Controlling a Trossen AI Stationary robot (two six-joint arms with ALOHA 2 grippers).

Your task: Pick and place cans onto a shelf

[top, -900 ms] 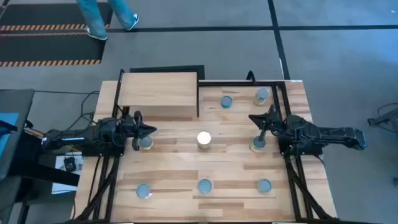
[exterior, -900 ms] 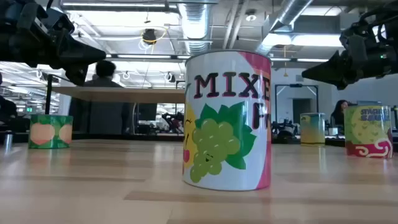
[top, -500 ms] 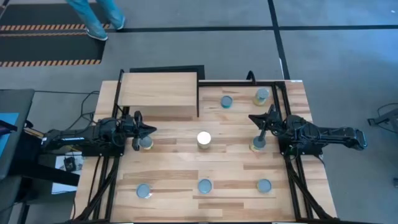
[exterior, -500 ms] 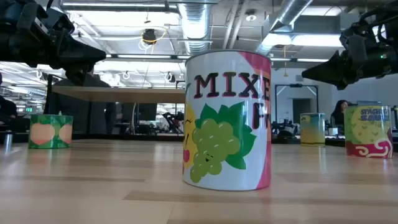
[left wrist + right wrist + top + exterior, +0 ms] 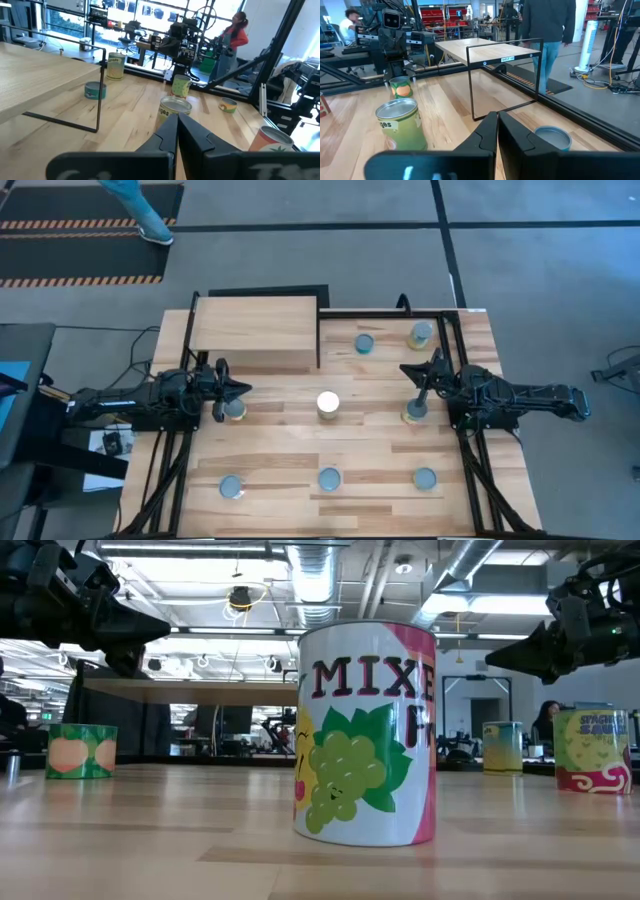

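The pale plywood shelf [image 5: 255, 330] stands at the table's far left. Several cans stand upright on their bases on the planked table. One [image 5: 234, 409] is just near of my left gripper [image 5: 243, 390]. Another [image 5: 413, 412] is near of my right gripper [image 5: 406, 369]. A grape-labelled can [image 5: 328, 403] stands mid-table and fills the low view [image 5: 365, 735]. Both grippers are shut and empty, as each wrist view shows: the left [image 5: 176, 125] and the right [image 5: 497, 122]. In the low view they hover above can height.
Two cans [image 5: 365, 343] [image 5: 421, 333] stand at the far right beside the shelf, and three [image 5: 231, 487] [image 5: 329, 478] [image 5: 424, 478] stand in a row near the front edge. A thin black frame [image 5: 470, 82] runs along the shelf's side. A person's leg [image 5: 150, 225] shows beyond the far edge.
Neither arm nor any can has moved. The person beyond the table's far edge has walked toward the left.
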